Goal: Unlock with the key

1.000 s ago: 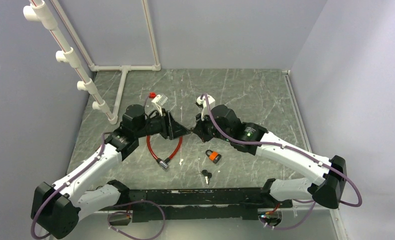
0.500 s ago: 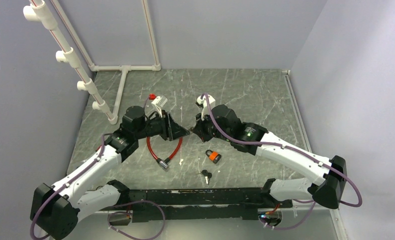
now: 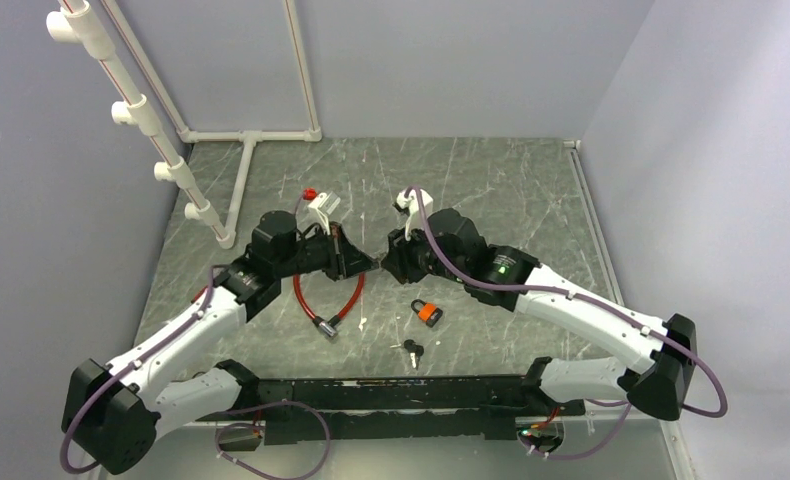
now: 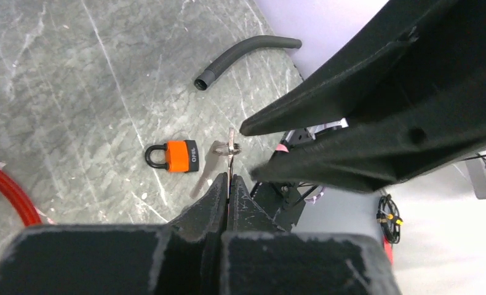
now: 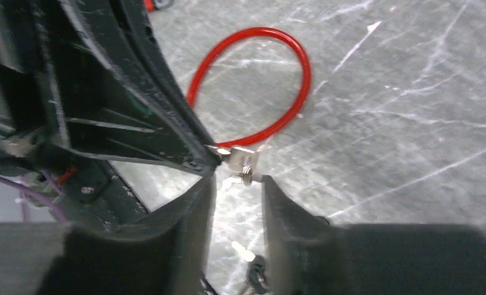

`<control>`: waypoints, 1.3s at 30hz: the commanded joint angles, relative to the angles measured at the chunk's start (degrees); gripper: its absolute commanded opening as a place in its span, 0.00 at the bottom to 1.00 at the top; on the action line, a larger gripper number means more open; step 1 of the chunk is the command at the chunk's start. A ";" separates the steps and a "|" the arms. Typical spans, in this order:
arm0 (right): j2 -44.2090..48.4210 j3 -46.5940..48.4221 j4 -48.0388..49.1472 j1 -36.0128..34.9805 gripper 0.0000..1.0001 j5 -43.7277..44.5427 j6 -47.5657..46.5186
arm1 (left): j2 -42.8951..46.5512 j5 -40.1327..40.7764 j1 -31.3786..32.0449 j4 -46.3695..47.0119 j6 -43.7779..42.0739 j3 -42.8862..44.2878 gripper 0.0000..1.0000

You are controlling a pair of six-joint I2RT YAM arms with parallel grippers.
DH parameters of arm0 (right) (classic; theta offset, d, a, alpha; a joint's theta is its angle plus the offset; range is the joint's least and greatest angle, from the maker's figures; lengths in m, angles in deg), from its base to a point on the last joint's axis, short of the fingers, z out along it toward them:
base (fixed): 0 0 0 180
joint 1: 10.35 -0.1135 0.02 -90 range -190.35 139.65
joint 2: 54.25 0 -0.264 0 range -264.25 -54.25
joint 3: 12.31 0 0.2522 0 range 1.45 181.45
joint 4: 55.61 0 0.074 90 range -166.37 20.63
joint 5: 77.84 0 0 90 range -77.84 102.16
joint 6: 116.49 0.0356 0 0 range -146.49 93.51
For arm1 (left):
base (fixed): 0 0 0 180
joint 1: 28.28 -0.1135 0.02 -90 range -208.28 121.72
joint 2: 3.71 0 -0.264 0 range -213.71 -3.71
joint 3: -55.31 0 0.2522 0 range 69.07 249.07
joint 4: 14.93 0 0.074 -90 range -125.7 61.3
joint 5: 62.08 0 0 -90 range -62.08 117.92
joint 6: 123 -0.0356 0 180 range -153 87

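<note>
Key (image 4: 231,146): off the table (image 3: 491,190), between both grippers' tips.
Left gripper (image 4: 230,179): clamped together on key.
Right gripper (image 5: 237,182): fingers apart, tips just beside key.
Padlock (image 3: 428,312): on table, 5 o'clock from key.

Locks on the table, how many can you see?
2. The orange padlock lies centre front, and the red cable lock lies just left of it. Others may be hidden from view.
</note>
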 commanded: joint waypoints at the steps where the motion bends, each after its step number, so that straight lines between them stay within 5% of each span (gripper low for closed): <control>1: 3.29 0.79 3.02 -0.30 0.69 -3.94 -1.16 | 1.69 3.24 0.07 -6.75 -4.65 5.27 0.00; 2: 4.04 0.99 2.59 -0.20 0.93 -3.52 -1.91 | 2.12 3.54 0.09 -9.18 -5.52 6.69 0.00; 3: 5.10 1.18 2.33 -0.17 0.99 -2.27 -2.63 | 2.44 3.50 0.09 -11.32 -6.49 8.13 0.00; 9: 13.51 -1.52 10.96 3.41 1.00 -17.28 -4.41 | 4.00 1.19 0.12 -21.75 -11.33 15.90 0.00; 14: 19.08 -5.29 19.63 4.50 0.94 -29.27 -4.17 | 5.70 -9.85 0.14 -25.03 -13.10 21.83 0.00; 23: 18.64 -8.24 30.01 5.58 0.73 -36.04 4.35 | 9.74 -20.91 0.12 -26.01 -17.42 23.08 0.00; 27: 17.16 -8.77 31.87 5.59 0.61 -35.67 6.63 | 9.59 -22.07 0.14 -25.74 -17.86 22.48 0.00; 39: 13.72 -11.09 38.42 5.50 0.49 -41.62 11.69 | 9.00 -21.59 0.15 -24.28 -17.90 21.60 0.00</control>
